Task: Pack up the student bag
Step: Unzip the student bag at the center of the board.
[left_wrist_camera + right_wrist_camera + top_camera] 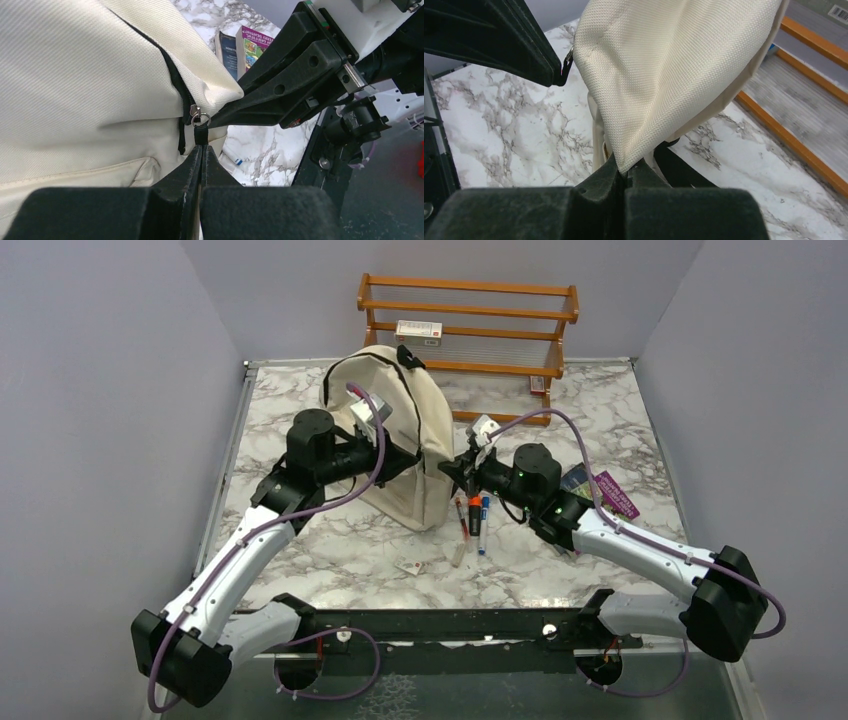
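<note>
The student bag (400,415), cream fabric with black straps, stands at the middle back of the table. My left gripper (408,462) reaches in from the left, my right gripper (450,468) from the right, and they meet at its lower right side. In the left wrist view my left gripper (202,147) is shut on the black zipper pull (201,131) under a metal ring. The right fingers (280,90) pinch the fabric corner just above it. In the right wrist view my right gripper (624,170) is shut on a fold of the bag (664,65).
Pens and markers (472,516) lie on the marble table right of the bag, with a small card (410,566) nearer me. Books (602,490) lie at the right. A wooden rack (468,310) holding a box (418,332) stands at the back.
</note>
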You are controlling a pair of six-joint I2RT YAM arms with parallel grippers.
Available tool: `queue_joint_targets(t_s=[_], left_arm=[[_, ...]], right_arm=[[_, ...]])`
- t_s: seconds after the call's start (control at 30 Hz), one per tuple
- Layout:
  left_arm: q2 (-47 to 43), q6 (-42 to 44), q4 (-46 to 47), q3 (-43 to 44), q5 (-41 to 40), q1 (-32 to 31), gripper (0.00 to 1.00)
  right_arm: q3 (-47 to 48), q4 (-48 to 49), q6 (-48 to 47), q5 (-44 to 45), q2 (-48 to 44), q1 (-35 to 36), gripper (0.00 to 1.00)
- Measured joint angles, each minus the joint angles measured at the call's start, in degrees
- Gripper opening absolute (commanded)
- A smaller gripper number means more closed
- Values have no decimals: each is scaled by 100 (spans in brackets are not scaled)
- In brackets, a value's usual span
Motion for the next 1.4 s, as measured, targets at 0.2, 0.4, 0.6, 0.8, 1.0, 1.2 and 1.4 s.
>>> queue_joint_targets(t_s=[0.2,0.4,0.6,0.8,1.0,1.2,1.4], left_arm=[[-249,79,-31,-181,92,0,26],[-579,111,-66,-426,101,0,53],[-815,98,-61,-605,9,0,67],[-826,-15,96,-632,-177,0,82],[-603,-197,417,-632,-254,0,79],[-229,-321,568,-632,-258,4,51],[-125,-341,667,-625,-254,4,41]], right_arm=[[22,-7,-557,-155,0,0,0],[199,-35,-748,-210,22,0,0],[210,-24,-765,-332,33,0,1],[210,-20,-767,-461,42,0,0],[210,-2,-767,-573,52,0,0],[210,-2,-767,-601,52,0,0],[210,-2,-765,-601,52,0,1]])
